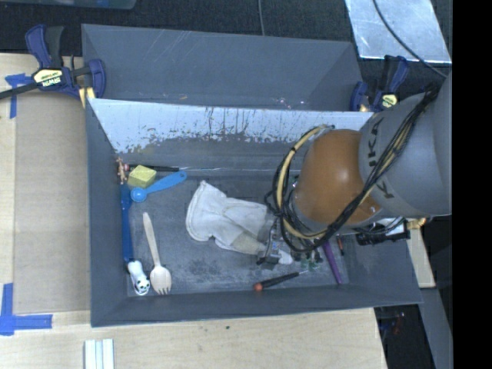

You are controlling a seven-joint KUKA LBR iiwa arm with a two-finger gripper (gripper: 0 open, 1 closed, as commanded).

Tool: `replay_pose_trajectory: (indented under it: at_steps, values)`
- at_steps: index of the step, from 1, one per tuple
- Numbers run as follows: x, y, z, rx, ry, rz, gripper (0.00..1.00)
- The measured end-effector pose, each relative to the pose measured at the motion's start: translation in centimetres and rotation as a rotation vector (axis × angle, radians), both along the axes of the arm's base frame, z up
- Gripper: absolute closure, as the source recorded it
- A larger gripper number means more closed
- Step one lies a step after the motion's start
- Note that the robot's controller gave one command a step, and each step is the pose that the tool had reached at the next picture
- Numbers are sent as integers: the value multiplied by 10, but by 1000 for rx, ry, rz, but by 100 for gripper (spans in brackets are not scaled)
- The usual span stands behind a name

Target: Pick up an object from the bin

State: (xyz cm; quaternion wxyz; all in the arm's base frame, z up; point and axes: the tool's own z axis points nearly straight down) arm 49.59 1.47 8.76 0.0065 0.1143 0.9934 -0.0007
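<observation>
Pincer low at right edge of white glove, grip state cannot be told | black red-tipped pen just beside, along bin front wall | bare floor between glove and wooden fork at left

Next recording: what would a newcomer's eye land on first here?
The arm, with its orange cover and looped cables, looms over the right side of the bin. Its gripper is down at the right end of a crumpled white cloth lying mid-bin. By the left wall lie a yellow block, a blue spoon and a pale fork.
</observation>
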Motion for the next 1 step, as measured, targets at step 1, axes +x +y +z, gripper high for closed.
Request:
replay_pose_trajectory:
  at_steps: [1]
  values:
    - [-1, 0, 30, 0, 3, 1, 100]
